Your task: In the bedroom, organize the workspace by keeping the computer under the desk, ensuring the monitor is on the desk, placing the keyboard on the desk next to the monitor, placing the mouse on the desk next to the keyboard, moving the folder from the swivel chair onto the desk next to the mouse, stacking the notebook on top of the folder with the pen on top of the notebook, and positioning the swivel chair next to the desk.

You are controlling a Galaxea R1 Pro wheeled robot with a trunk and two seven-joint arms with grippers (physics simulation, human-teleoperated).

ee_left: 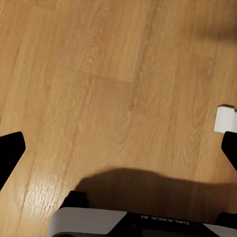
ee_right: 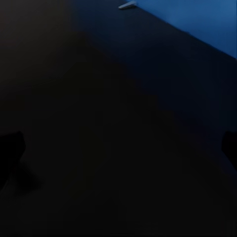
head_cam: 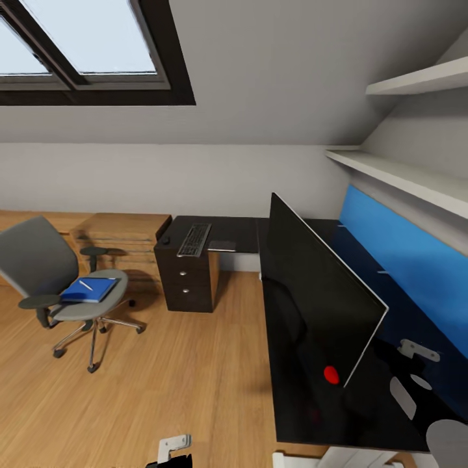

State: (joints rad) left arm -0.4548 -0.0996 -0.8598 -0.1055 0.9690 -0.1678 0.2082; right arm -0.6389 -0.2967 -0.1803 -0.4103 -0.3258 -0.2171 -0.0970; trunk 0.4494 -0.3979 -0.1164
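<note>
While the folder and pen lie on the swivel chair, awaiting transfer, monitor and keyboard occupy the bench; both jaws stand spread, empty.

Grey sloped walls rise to a dark-framed skylight at upper left, pale daylight behind its panes. Two white shelves run along the right wall, one above the other. The oak floor runs in long planks, with soft shadows on it. A low oak drawer unit stands against the far wall, and beside it a dark drawer pedestal with two silver handles.
</note>
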